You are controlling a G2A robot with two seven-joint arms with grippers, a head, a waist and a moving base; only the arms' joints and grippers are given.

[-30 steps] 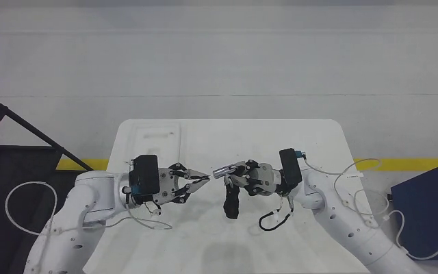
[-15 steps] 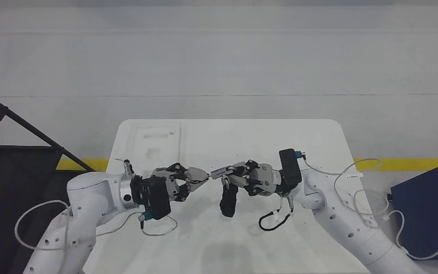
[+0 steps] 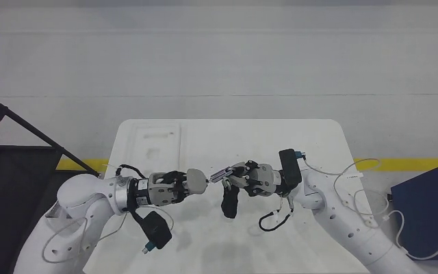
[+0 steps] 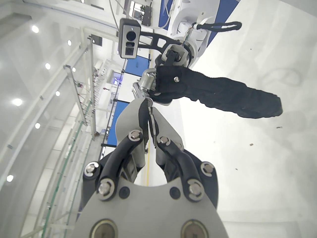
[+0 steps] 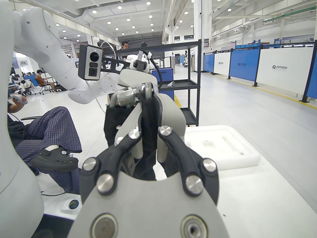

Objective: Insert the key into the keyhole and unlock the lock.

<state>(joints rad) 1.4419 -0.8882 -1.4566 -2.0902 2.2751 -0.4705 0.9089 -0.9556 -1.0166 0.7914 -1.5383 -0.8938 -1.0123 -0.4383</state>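
- A white desk point(image 3: 308, 137) stands on a pale floor point(image 3: 219, 55).
- The left end effector point(image 3: 195, 182) pinches the key point(image 4: 151, 118), blade pointing toward 3 o'clock.
- The right end effector point(image 3: 238, 179) clamps the lock point(image 3: 220, 171), just beside the key tip.

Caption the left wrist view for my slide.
Left gripper pinches the key, its tip at the metal end of the black-sleeved lock, held over the white table.

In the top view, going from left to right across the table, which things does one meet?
White foam tray → left tool, shut on the key → metal end of the lock → black cord loop. The right tool grips the lock and overlaps it, so it is left out.
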